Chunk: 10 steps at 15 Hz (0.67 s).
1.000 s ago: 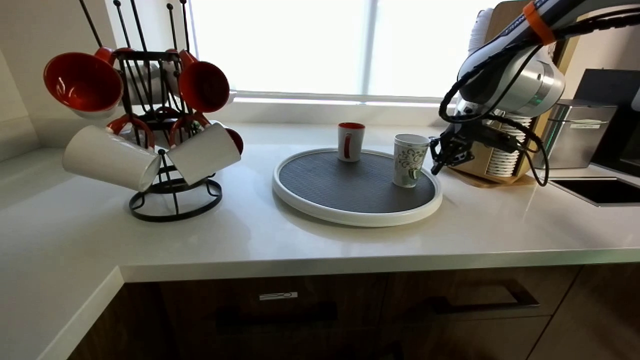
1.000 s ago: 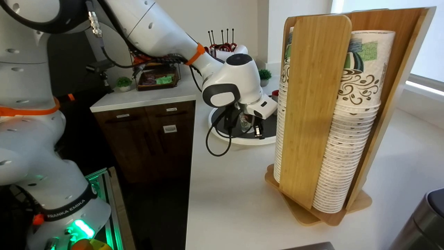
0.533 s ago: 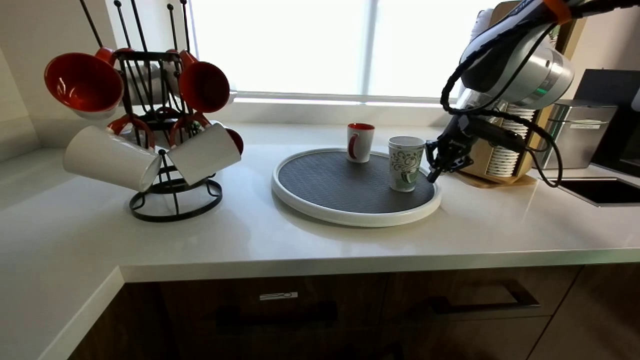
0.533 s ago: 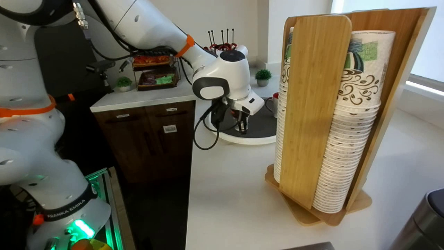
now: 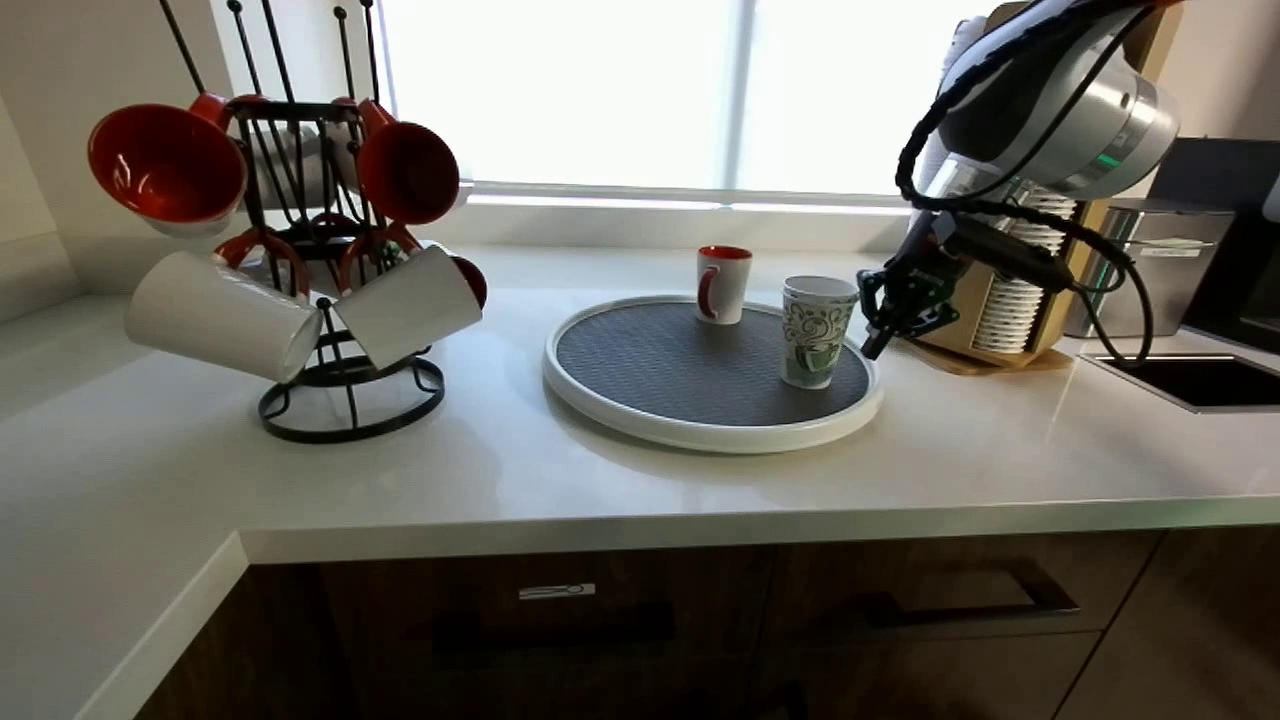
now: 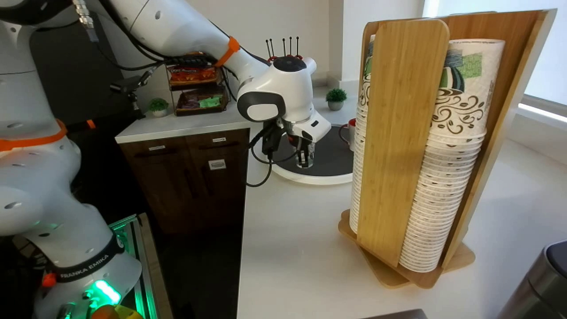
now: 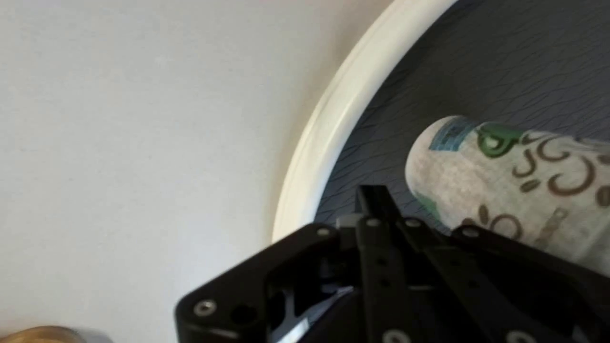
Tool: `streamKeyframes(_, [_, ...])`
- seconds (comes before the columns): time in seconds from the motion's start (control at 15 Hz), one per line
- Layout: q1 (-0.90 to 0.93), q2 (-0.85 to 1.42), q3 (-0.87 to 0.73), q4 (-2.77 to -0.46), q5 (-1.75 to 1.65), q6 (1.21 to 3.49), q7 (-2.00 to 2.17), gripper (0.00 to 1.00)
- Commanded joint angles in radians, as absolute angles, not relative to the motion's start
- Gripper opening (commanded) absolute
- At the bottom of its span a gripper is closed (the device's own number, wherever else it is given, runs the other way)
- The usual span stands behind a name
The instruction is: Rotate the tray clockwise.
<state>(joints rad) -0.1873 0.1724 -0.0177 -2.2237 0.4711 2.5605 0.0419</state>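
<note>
two things are standing on the tray (image 5: 650, 370): a patterned cup (image 5: 812, 335) and a mug (image 5: 722, 285), both upright. tray itself sits flat on the counter (image 5: 480, 480) by the window (image 5: 600, 100), between the wire rack (image 5: 345, 376) hung with mugs (image 5: 405, 305) and the wooden holder (image 6: 401, 133) with its cup stacks (image 6: 443, 199). dark grey on top, white rim (image 7: 331, 128). mug's over on the window side, cup's the one closer to the gripper (image 7: 374, 190).

as for that gripper, jaws are pressed right together and it's got hold of nothing. it hangs off the arm (image 6: 190, 31) at the tray's edge, tilted rather than straight down, and in the wrist view the jaw ends show up between the rim and the cup, just beside both. can't tell from any angle whether they're touching either one. in an exterior view the mug (image 6: 351, 134) is partly hidden by the holder, and the cup's partly behind the gripper.
</note>
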Motion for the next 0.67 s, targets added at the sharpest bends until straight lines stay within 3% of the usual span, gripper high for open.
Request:
streamKeyframes(0.0, [-0.175, 0.156, -0.071, -2.248, 0.429, 2.581, 0.088, 0.0])
streamKeyframes(0.6, [-0.187, 0.238, -0.05, -2.168, 0.564, 2.752, 0.027, 0.0])
